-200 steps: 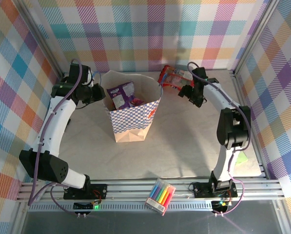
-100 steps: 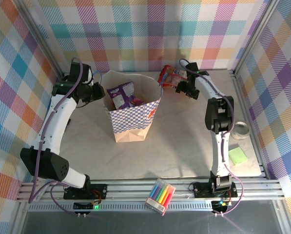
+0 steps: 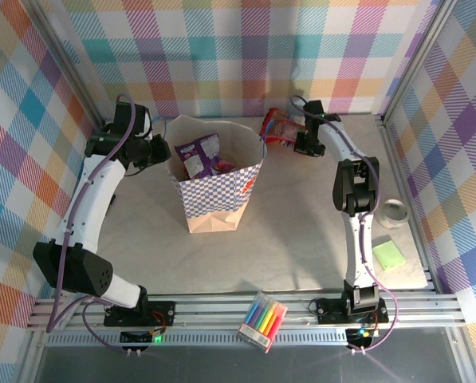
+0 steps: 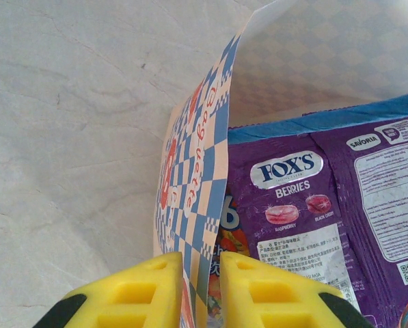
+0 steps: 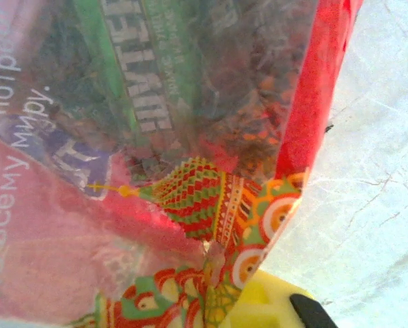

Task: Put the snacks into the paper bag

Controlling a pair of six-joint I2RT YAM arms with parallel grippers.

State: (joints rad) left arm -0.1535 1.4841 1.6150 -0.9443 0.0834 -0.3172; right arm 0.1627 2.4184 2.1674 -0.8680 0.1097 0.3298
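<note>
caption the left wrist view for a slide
Left gripper part open at the paper bag's rim, purple berries packet inside

Red packet right up against the lens: green stripe, white Cyrillic print, patterned domes. Bottom edge pinched by right hand, one yellow finger visible. Pale worktop on the right.

Counter: pale marbled top. Upper centre-left: paper bag, standing upright. Upper centre, nr back wall: red snack packet. Right edge: clear round item, w/ green pad below it, apart.
</note>
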